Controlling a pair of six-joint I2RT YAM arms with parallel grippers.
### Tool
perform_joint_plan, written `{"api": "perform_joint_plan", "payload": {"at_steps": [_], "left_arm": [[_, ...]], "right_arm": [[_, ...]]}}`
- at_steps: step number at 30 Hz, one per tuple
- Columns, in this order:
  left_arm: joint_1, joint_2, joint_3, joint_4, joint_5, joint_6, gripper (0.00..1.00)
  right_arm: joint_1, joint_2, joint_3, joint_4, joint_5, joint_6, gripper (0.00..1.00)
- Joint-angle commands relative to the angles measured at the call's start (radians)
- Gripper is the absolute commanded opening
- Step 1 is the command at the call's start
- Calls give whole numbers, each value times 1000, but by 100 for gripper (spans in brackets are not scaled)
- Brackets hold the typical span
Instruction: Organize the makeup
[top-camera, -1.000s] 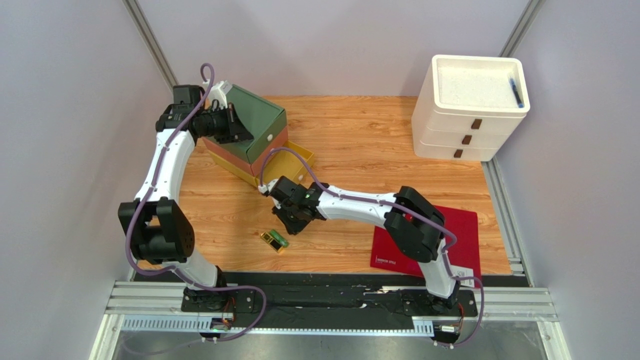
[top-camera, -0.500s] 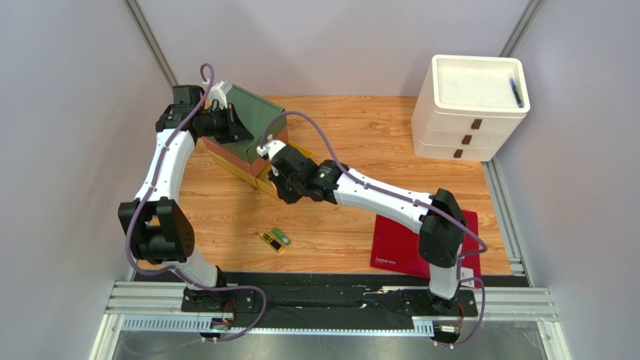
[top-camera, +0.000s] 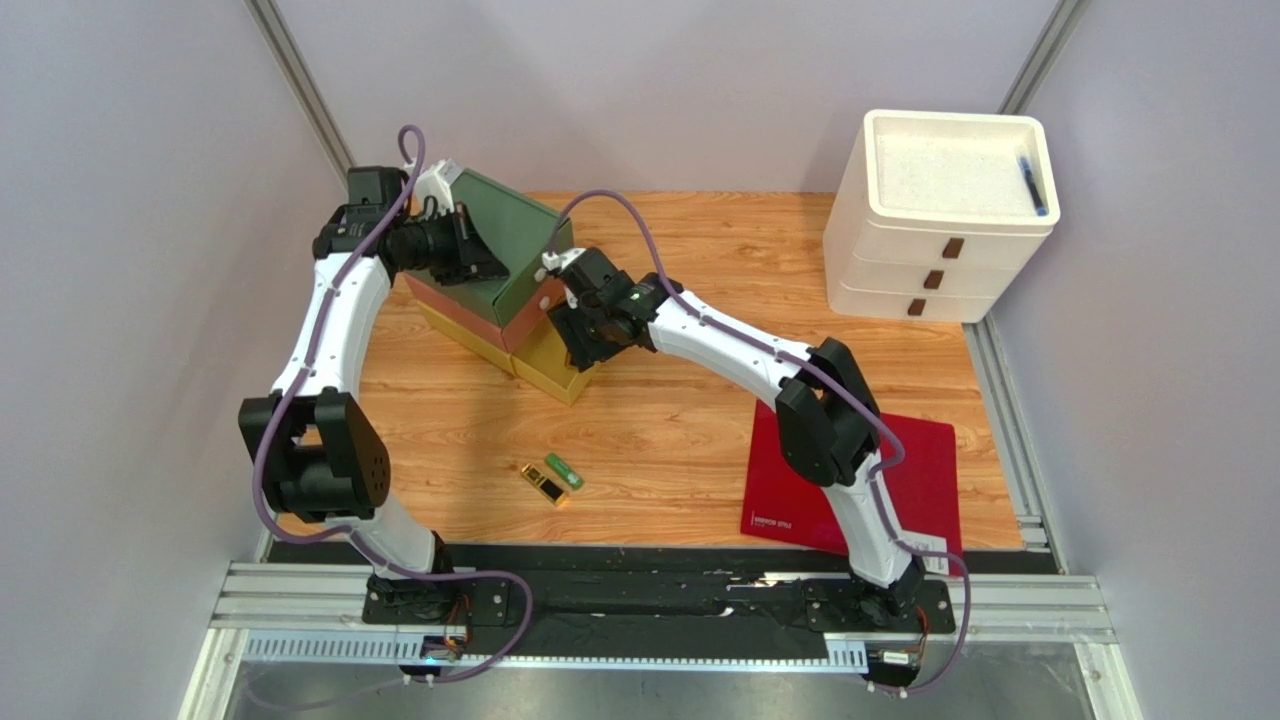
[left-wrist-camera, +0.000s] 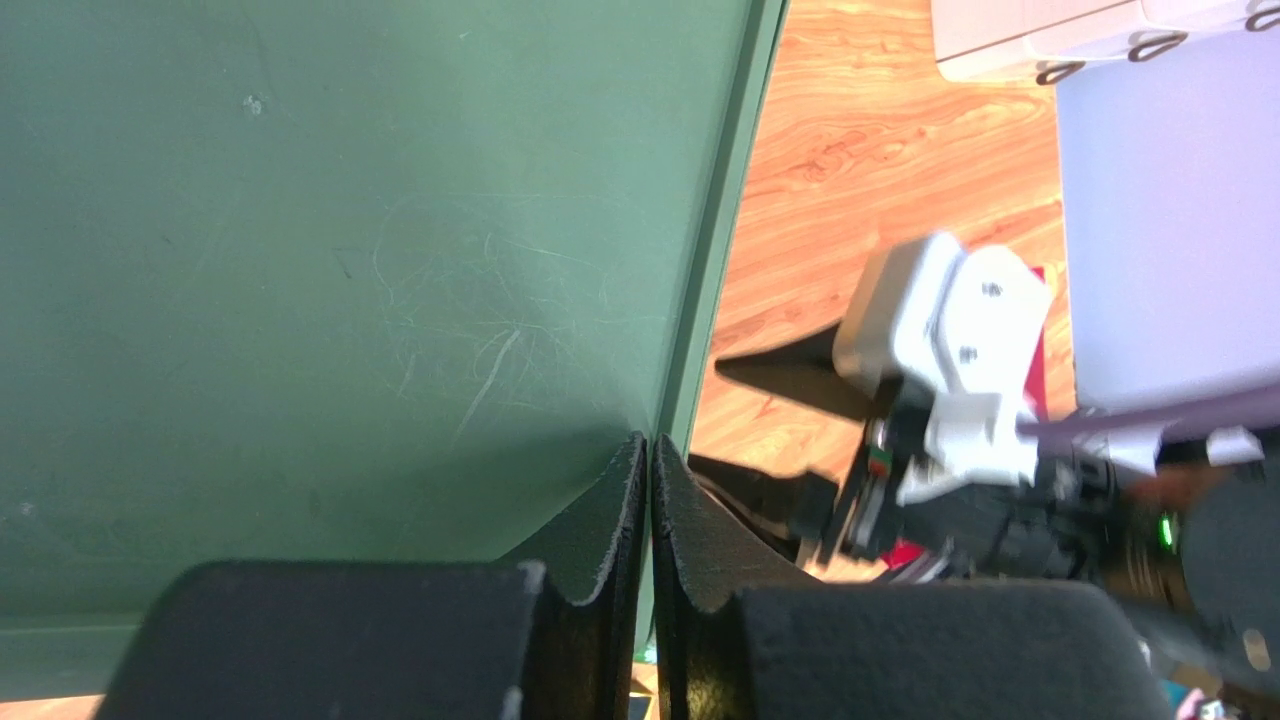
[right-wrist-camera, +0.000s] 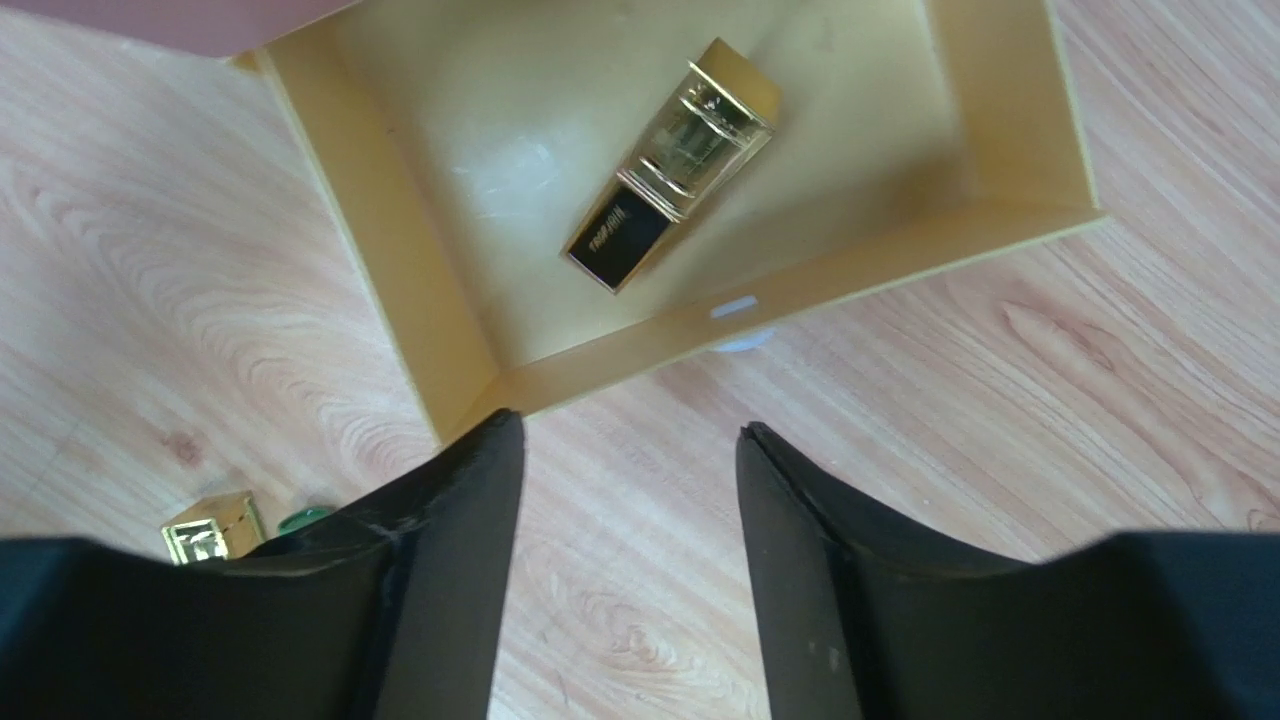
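Right pincer (right-wrist-camera: 628, 435) hangs with its jaws spread and nothing between them, just above the near wall of the pulled-out yellow drawer (right-wrist-camera: 391, 255). Nearest the arm bases, a second gold lipstick tube (top-camera: 538, 480) and a green tube (top-camera: 562, 473) lie side by side on the wooden table (top-camera: 706, 420), with a red sheet (top-camera: 902, 465) off to the right. Farther in, a gold lipstick tube (right-wrist-camera: 669, 165) lies slantwise on the drawer floor. Beyond it, the left pincer (left-wrist-camera: 649, 443) is closed, fingers pressed together and empty, at the edge of the green box (left-wrist-camera: 346, 270) topping the stack. A white drawer unit (top-camera: 939, 210) stands at the far right.
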Motion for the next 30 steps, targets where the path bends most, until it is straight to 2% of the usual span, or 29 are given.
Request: {"api": "perform_joint_plan", "payload": {"at_steps": [1,5,14,17,20,24,27,30], "left_arm": [[-4,32,25,-62,-61,-19,10],[-4,15,59,-109,-78,-12,11],[-3,-60,65,-159,-72,-51,11],[-3,-123,75,-154,-105,-66,12],[-1,-173,105,-122,-125,-74,13],[-3,-248,115,1,-93,-170,15],[-3,-324,95,96,-55,-258,16],[-1,-391,44,111,-15,-305,16]], "right_arm": [[-80,-93,-53,20,-62,21,61],[-117,-212,-156,78,-132,14,65],[-128,-412,-389,54,-381,41,63],[-118,-478,-464,65,-409,84,62],[-105,-534,-517,92,-407,109,63],[-66,-590,-546,66,-391,103,63],[-48,-630,-580,75,-401,107,63],[-7,-640,-610,83,-406,106,63]]}}
